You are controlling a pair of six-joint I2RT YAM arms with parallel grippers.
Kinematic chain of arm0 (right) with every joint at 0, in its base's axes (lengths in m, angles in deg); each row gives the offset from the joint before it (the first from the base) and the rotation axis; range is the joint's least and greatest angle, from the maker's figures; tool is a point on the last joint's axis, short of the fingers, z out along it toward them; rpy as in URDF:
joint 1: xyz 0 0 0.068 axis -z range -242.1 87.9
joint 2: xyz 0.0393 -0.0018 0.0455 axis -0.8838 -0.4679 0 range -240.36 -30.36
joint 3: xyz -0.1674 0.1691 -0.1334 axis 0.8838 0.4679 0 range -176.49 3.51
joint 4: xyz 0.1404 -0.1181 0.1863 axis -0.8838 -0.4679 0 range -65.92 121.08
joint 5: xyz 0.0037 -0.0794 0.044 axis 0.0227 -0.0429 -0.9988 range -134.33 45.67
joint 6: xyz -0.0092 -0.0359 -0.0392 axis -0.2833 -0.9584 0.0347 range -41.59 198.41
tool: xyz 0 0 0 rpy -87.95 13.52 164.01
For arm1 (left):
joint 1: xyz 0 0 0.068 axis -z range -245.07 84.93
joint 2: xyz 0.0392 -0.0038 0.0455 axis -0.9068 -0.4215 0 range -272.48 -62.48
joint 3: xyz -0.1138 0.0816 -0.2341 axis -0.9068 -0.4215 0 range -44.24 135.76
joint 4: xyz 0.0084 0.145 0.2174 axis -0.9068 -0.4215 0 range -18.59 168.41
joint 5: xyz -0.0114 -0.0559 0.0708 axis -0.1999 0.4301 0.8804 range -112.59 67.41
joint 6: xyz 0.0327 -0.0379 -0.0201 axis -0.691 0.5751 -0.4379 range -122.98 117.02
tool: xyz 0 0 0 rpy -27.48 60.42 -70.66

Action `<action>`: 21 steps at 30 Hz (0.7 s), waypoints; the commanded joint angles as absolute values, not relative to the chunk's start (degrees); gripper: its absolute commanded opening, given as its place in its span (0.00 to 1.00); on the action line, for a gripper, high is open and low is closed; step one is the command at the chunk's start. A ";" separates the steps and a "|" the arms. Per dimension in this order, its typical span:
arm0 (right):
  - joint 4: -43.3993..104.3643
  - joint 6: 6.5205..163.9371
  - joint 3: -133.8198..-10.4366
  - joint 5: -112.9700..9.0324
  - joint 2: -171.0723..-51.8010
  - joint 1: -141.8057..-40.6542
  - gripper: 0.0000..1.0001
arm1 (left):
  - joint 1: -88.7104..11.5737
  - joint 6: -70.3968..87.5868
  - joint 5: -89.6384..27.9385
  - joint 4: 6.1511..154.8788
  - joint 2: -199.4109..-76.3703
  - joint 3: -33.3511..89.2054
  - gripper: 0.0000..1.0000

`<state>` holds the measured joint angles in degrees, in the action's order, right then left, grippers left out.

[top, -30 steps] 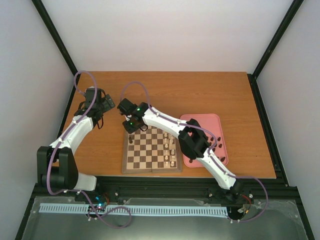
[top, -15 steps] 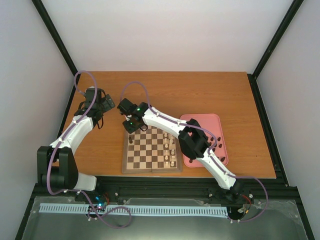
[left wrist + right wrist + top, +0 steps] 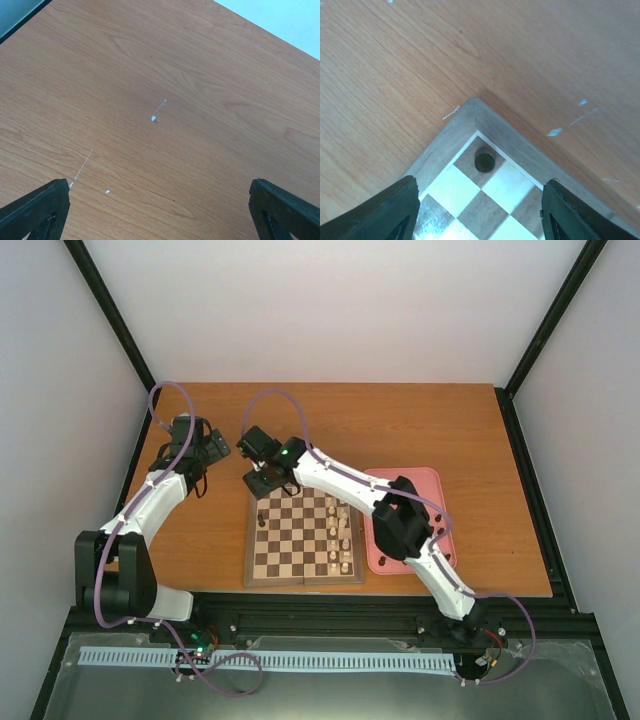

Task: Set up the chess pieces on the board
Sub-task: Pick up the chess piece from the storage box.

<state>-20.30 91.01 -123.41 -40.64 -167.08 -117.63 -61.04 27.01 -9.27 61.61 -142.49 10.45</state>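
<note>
A: Top view first: where to look for the chess pieces (image 3: 262, 520)?
B: On the board (image 3: 290, 562), in the left-hand column: spot one dark one just below the right pincer (image 3: 263, 482), poised over the board's upper-left corner. Note dark specks in the pink tray (image 3: 425, 480) at centre right, too small to name. Note too the cream-white pieces (image 3: 342, 545) along the board's right side.
A: And through the left wrist?
B: Nothing but bare desk (image 3: 200, 90). Find the left pincer (image 3: 159, 187) spread wide at the bottom of the frame, gripping nothing.
A: Through the right wrist?
B: Look down on a dark piece (image 3: 484, 161) standing on the corner square, just below mid-frame. See the right pincer gaping, fingers (image 3: 385, 210) in the lower corners — holding nothing, touching nothing. Place the piece just above the gap, midway, clear of both sides.
A: How to handle it?
B: Probably as something very light, stiff and smooth — easy to topple or flick off its square. Best pinched across the narrow body from straight above, squarely and gently, then lifted without sideways drag.
</note>
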 commanded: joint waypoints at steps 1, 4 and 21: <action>-16.41 89.83 -118.20 -35.95 -157.45 -117.82 0.69 | -60.73 26.84 -8.38 61.62 -142.07 12.61 1.00; -13.60 89.58 -112.82 -32.28 -151.63 -117.78 0.82 | -60.73 26.90 -8.06 61.45 -141.93 12.68 1.00; -18.74 106.37 -63.47 -10.83 -105.67 -113.09 0.95 | -59.89 26.52 -7.67 62.19 -142.06 12.56 1.00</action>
<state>-13.08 98.77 -69.79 -16.47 -114.71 -114.40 -60.60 26.99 -8.55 61.64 -142.49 10.67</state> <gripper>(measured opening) 0.977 0.997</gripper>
